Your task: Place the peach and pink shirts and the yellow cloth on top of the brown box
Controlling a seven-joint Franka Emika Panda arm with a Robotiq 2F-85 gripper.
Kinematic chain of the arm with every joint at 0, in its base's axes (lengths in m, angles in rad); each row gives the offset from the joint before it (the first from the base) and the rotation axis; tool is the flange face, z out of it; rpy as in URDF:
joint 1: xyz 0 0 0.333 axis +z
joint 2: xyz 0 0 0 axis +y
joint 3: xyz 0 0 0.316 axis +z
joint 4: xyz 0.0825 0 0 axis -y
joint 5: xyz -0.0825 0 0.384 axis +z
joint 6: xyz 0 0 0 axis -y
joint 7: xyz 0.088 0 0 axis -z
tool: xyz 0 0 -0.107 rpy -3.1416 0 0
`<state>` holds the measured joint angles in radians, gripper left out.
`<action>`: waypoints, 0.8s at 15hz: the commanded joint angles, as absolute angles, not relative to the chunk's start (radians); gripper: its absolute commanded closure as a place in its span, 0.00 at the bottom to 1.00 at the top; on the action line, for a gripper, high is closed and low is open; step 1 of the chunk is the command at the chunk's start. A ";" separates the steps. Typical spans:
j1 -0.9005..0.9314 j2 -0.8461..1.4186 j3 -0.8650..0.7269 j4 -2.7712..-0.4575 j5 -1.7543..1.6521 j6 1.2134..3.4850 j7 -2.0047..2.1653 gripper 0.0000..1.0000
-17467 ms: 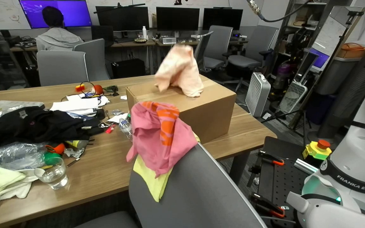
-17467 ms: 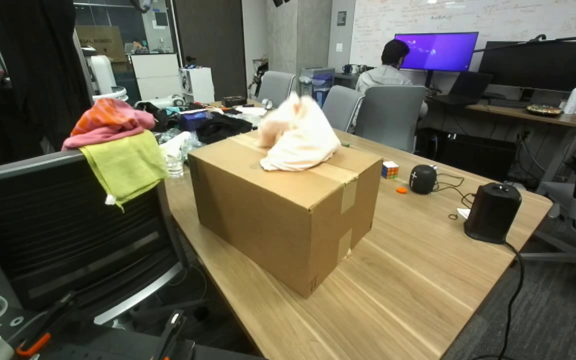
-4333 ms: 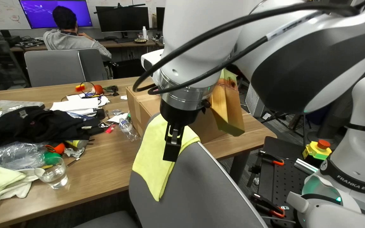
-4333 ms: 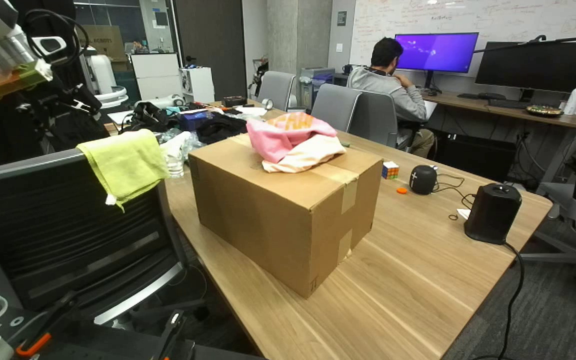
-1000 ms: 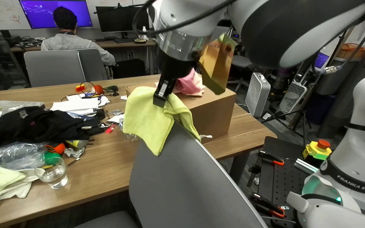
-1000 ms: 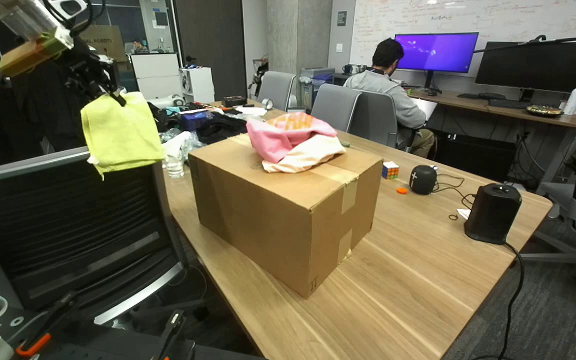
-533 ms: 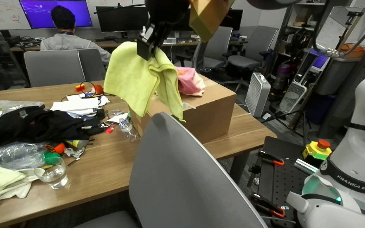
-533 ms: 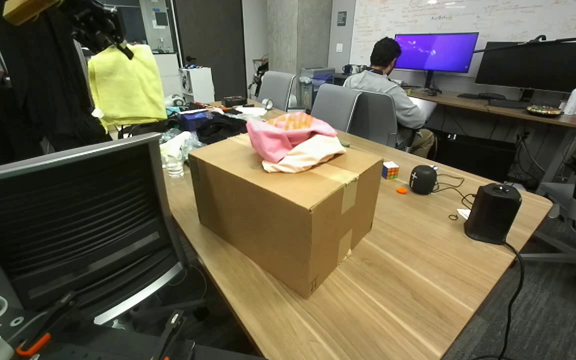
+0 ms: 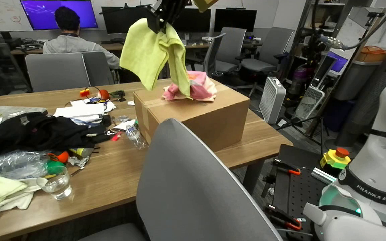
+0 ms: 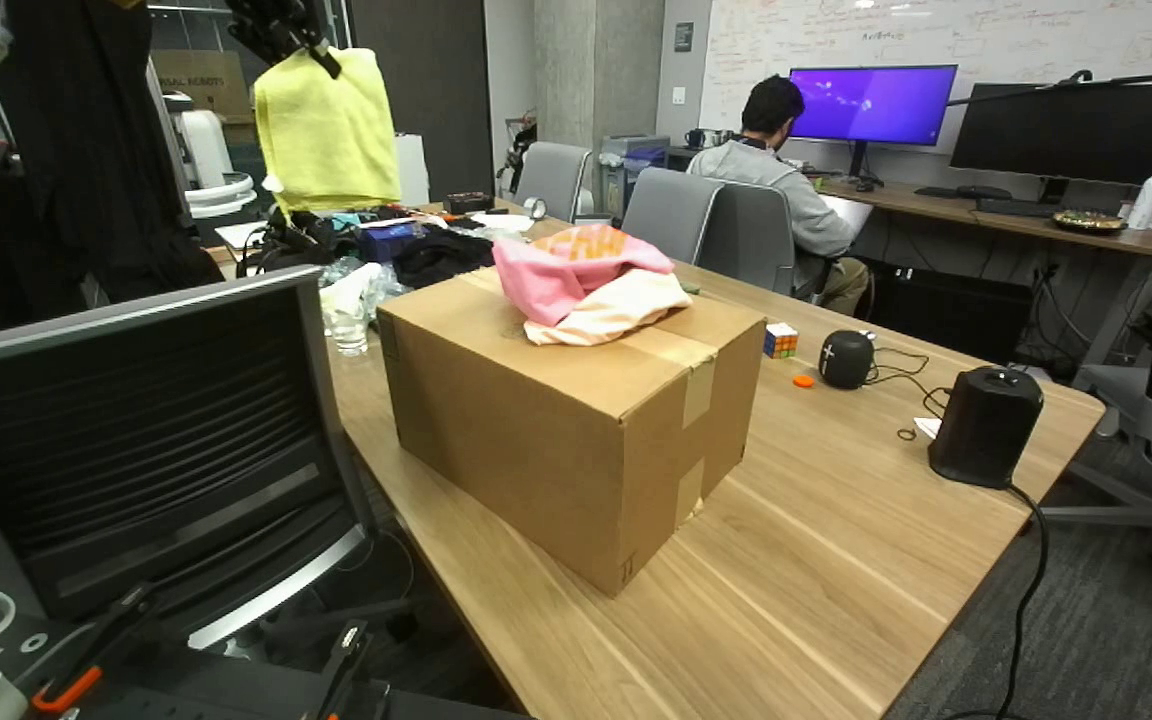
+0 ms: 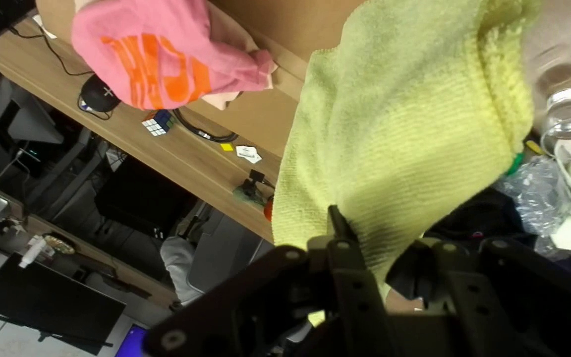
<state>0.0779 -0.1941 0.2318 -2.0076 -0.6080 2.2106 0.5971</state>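
Yellow cloth (image 10: 331, 130) hangs in the air from the gripper (image 11: 373, 253), which is pinched narrow on its upper part; the rest falls loose in folds to a low corner. In both exterior views a gap shows between the cloth's bottom edge and the top rail of the chair (image 9: 186, 180).

In an exterior view the cloth is well apart from the pink shirt (image 10: 546, 282), which lies bunched on the peach shirt (image 10: 619, 308). Both rest on top of the brown box (image 10: 506, 450), toward one long edge; cardboard shows between them and the opposite long edge, and toward both ends. The cloth's low corner is short of the box's edge.

A strip of the wooden table (image 10: 836, 560) shows between the box's foot and the table edge beside the chair. On the box's far side a puzzle cube (image 10: 780, 340) sits near it, with a speaker (image 10: 844, 360) and a larger black device (image 10: 986, 425) farther along. In an exterior view a plastic bottle (image 9: 135, 136) lies near the box's end, and a glass (image 9: 57, 184) stands near the table edge.
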 commanded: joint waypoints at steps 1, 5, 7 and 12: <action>0.039 -0.144 0.202 -1.912 -0.641 2.185 0.606 0.93; -0.003 -0.117 0.151 -1.866 -0.698 2.185 0.630 0.93; -0.020 -0.110 0.124 -1.851 -0.708 2.185 0.638 0.93; -0.062 -0.106 0.055 -1.837 -0.737 2.181 0.653 0.93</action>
<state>-0.0483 -0.1180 0.0824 -1.8787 -0.7052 2.2020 0.6277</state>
